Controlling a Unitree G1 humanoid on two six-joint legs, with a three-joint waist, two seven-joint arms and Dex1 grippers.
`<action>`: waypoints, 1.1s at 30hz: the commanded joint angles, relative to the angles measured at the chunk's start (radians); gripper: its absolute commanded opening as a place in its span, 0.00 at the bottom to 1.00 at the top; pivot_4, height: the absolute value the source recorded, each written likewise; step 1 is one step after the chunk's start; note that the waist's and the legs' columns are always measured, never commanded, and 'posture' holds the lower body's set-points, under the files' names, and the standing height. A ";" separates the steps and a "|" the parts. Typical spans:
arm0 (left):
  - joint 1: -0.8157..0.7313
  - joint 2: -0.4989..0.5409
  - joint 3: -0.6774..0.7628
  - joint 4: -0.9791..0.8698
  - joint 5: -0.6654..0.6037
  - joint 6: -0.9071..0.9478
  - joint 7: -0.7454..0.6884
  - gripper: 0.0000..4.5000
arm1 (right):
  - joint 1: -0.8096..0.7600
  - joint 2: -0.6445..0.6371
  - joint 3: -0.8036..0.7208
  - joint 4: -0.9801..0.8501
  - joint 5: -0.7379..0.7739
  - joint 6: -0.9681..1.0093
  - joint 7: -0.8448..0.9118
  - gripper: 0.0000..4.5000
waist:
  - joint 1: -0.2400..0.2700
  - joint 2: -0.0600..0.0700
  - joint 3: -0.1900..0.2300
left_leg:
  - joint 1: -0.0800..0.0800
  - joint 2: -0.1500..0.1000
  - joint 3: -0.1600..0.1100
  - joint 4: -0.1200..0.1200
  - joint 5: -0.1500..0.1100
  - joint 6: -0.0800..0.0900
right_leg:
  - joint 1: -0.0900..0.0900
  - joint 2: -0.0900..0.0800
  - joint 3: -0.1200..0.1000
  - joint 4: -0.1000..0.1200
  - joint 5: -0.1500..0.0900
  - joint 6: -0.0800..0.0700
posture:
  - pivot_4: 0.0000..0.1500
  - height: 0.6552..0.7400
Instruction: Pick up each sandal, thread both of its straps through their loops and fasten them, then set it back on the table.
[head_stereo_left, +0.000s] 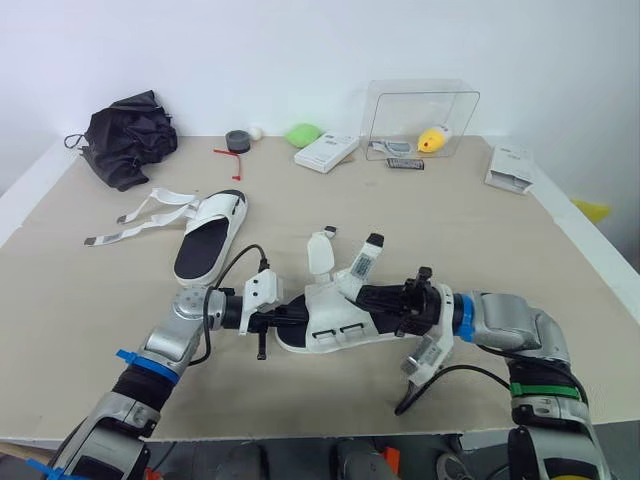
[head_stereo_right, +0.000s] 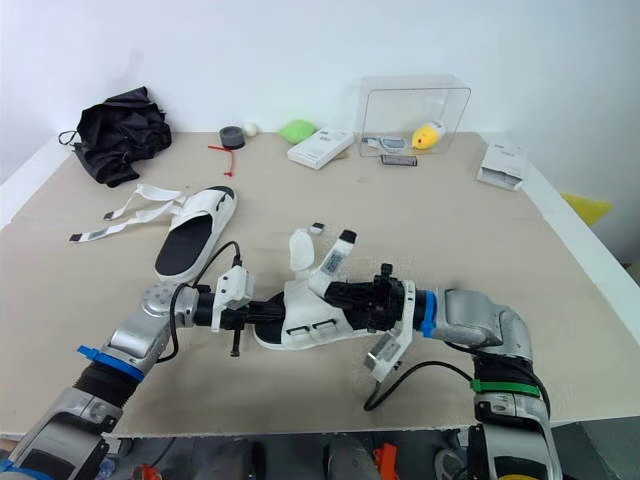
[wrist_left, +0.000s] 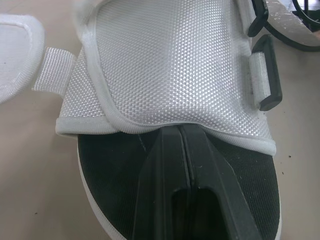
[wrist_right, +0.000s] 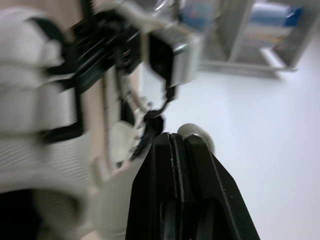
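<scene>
Head stereo above; wrists near sandal (wrist_left: 165, 65)

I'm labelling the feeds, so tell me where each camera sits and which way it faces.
Head stereo pair: on the head, facing forward and down over the table; both arms reach in and meet at the near sandal, with a second sandal beyond on the left.
Left wrist: on the left arm, looking along the shut left pincer at the near sandal's white mesh upper and black footbed.
Right wrist: on the right arm, looking along the shut right pincer past that sandal's side.
Shared: every view shows the near sandal.
</scene>
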 joint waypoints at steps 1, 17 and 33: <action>0.054 0.021 -0.065 0.140 0.113 0.048 0.019 0.00 | 0.087 -0.120 0.157 0.037 0.052 0.055 0.024 0.03 | 0.002 -0.002 -0.001 | 0.000 0.000 0.000 0.000 0.000 0.000 | 0.000 -0.001 -0.001 0.000 0.000 0.000 | 1.00 1.00; 0.047 0.018 -0.068 0.153 0.110 0.047 0.018 0.00 | 0.136 -0.323 0.395 -0.015 0.242 0.150 -0.004 0.03 | -0.001 -0.001 -0.009 | 0.002 0.000 0.000 -0.001 -0.006 0.008 | 0.008 -0.001 -0.006 0.000 -0.005 -0.001 | 1.00 1.00; 0.061 0.013 -0.071 0.132 0.104 0.069 0.029 0.00 | -0.086 -0.527 0.586 0.139 0.651 0.345 0.303 0.74 | 0.000 -0.005 -0.005 | 0.011 0.000 0.001 -0.001 -0.006 0.008 | 0.017 -0.004 -0.004 -0.001 -0.007 0.000 | 1.00 1.00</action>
